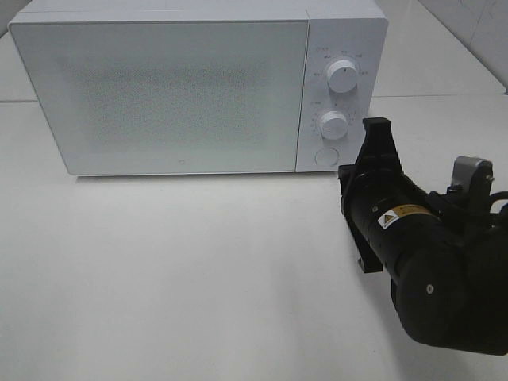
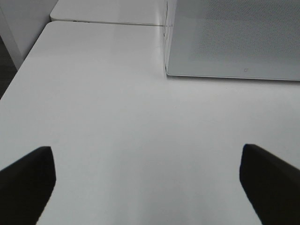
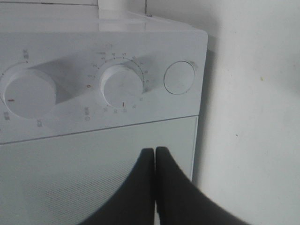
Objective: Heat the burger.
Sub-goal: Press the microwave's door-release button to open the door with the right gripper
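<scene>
1. Microwave (image 1: 159, 87), white, stands at the back of the tabletop (image 1: 198, 278) with its frosted door (image 1: 171, 99) shut.
2. On the panel to the right of that door sit an upper knob (image 1: 342, 75), a lower knob (image 1: 333, 125) and, lowest, a round button (image 1: 326, 156).
3. Pinched tight, the right end effector (image 3: 155, 151) has its two black fingers pressed flat together with nothing between them. It hangs just off the oven's right front corner, near the round button (whether it touches the casing cannot be told).
4. Spread wide and empty, the left end effector (image 2: 150, 187) hovers over bare tabletop near the oven's left front corner; only its own wrist camera shows it.
5. Of the burger nothing shows in any view, and the frosted door hides whatever lies behind it, so its place cannot be told.
</scene>
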You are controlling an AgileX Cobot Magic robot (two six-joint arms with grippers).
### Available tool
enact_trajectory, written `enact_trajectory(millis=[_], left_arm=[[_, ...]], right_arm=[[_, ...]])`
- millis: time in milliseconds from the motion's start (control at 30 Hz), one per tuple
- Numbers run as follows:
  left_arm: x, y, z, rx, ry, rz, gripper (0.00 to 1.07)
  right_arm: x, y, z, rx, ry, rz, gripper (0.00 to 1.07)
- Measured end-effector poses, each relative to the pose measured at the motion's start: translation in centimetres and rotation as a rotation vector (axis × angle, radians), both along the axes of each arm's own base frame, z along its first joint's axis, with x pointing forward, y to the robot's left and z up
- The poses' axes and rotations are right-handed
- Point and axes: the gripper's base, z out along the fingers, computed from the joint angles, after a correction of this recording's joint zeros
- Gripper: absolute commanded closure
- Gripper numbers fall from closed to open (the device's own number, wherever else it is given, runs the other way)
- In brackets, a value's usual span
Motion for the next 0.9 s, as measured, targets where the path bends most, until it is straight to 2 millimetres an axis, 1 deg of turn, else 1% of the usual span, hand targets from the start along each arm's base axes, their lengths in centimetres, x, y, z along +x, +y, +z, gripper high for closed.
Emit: enact_trajectory(millis=[67, 233, 567, 633, 667, 700, 733, 900], left_arm=[[0.0, 0.0, 0.0, 0.0, 0.0, 0.0, 0.07], [0.0, 0.0, 0.0, 0.0, 0.0, 0.0, 0.07], [0.0, 0.0, 0.0, 0.0, 0.0, 0.0, 0.07], [0.0, 0.0, 0.0, 0.0, 0.0, 0.0, 0.07], [0.0, 0.0, 0.0, 0.0, 0.0, 0.0, 0.07], [0.0, 0.0, 0.0, 0.0, 0.0, 0.0, 0.07], [0.0, 0.0, 0.0, 0.0, 0.0, 0.0, 0.07], [0.0, 0.0, 0.0, 0.0, 0.0, 0.0, 0.07]], right_arm=[[0.7, 0.0, 0.3, 0.012, -0.008, -0.007, 1.07], [1.7, 0.1, 0.5, 0.029, 0.005, -0.001, 1.07], [2.7, -0.8, 0.4, 0.001, 0.026, -0.029, 1.07], [3.1, -0.9, -0.3, -0.014, 0.039, -0.038, 1.07], [3.1, -0.9, -0.3, -0.014, 0.039, -0.038, 1.07], [3.5, -0.8, -0.8, -0.009, 0.048, -0.039, 1.07], [3.5, -0.8, -0.8, -0.009, 0.048, -0.039, 1.07], [4.4, 0.1, -2.0, -0.002, 0.062, -0.035, 1.07]])
